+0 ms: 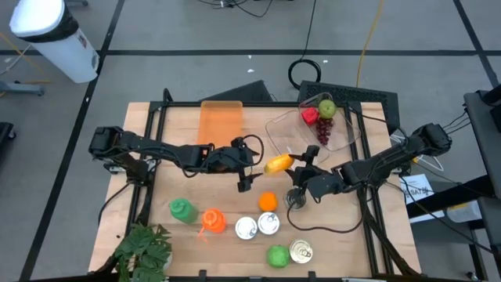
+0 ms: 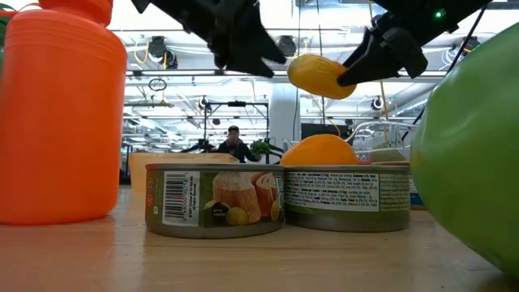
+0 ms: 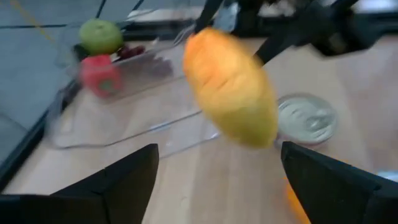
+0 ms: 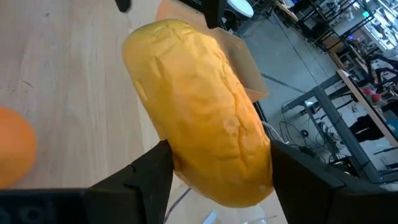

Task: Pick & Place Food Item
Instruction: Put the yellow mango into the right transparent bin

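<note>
Overhead downward, table-level across, two close wrist views; yellow fruit (image 1: 278, 164) shared by all

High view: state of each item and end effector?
Yellow fruit: off the table, held by right end effector.
Left end effector: open, clear of fruit.
Clear container: open; holds apple, grapes, red item.
Cans: upright, unopened.
Orange: on table.

Grey floor (image 1: 196, 31), white bin (image 1: 55, 39), perhaps workshop

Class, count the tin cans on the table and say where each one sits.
3. Two cans stand side by side below the orange; the third sits beside the green apple, near the table's front edge.
</note>
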